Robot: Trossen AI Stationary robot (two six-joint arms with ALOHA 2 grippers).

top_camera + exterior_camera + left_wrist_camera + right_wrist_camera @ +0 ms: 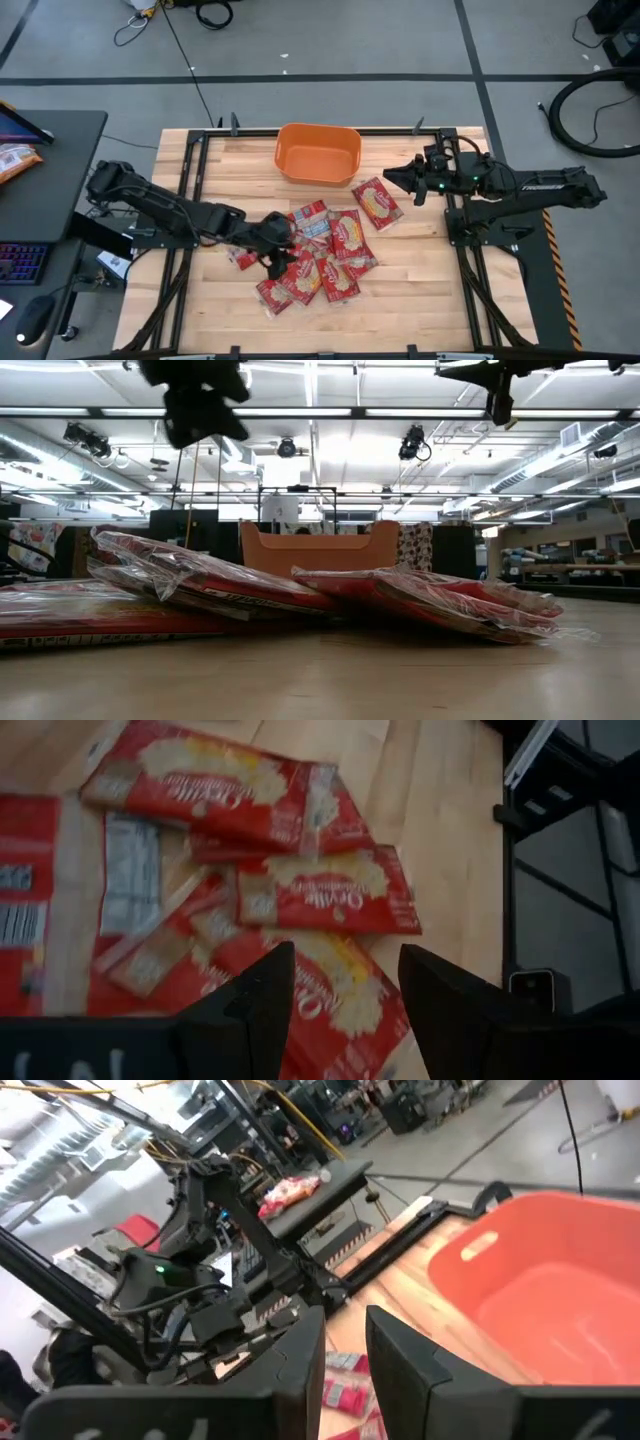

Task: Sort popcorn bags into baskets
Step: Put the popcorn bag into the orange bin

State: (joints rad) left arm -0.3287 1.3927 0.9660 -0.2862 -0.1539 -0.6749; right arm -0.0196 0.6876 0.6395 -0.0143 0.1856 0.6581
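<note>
Popcorn bags piled; left gripper open above, basket w/o bags

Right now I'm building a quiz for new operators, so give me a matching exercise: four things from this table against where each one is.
Things:
1. orange basket
2. pile of popcorn bags
3. left gripper
4. right gripper

Places:
A. over the left edge of the pile, fingers apart, holding nothing
B. at the table's far edge, empty
C. spread over the middle of the table
D. right of the basket, above the farthest bag, holding nothing

Pairs: 1-B, 2-C, 3-A, 4-D
</note>
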